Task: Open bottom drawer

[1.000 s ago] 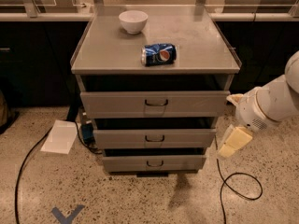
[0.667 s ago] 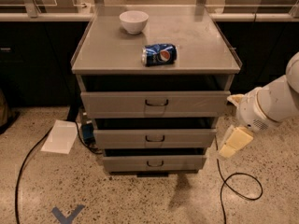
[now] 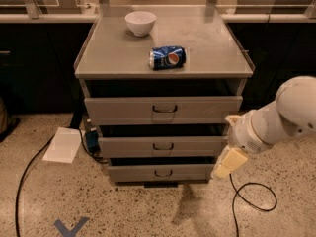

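Whereas a moment ago it was held higher, the gripper [image 3: 228,163] is now found lowered toward seven o'clock, just beside the three o'clock end of the bottom drawer [image 3: 128,174]. An approach to the handle [image 3: 163,172] is judged under way, with no contact made. Its grip is released. The drawer, at six o'clock in the view, is seen as a flat, matte grey metal panel with a small dark loop. A smooth white bowl [image 3: 140,22] and a dented blue can [image 3: 168,58] are carried on the dull surface [image 3: 212,53].
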`<state>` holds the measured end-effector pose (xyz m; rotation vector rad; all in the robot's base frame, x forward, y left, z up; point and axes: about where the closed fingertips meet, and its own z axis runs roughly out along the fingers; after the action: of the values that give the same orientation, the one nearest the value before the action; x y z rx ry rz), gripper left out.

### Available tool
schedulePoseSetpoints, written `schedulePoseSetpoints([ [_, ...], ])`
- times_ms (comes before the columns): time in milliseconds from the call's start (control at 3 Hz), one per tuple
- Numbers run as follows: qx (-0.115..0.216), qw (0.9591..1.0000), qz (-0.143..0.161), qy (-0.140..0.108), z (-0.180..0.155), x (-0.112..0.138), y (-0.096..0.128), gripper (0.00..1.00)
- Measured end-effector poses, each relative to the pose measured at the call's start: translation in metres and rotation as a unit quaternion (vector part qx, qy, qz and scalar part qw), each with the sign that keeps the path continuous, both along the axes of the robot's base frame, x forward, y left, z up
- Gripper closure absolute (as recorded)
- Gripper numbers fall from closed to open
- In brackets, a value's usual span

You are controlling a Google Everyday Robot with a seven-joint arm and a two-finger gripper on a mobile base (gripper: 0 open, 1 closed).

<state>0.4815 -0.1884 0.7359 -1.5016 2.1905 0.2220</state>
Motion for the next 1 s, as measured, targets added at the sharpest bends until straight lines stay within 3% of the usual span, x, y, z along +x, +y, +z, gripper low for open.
schedulePoseSetpoints([
  [333, 0.006, 1.0, -0.004, -0.002, -0.053, 0.005, 0.016, 0.0],
  [1000, 0.031, 0.9985, -0.03, 0.035, -0.2, 0.007, 0.049, 0.0],
])
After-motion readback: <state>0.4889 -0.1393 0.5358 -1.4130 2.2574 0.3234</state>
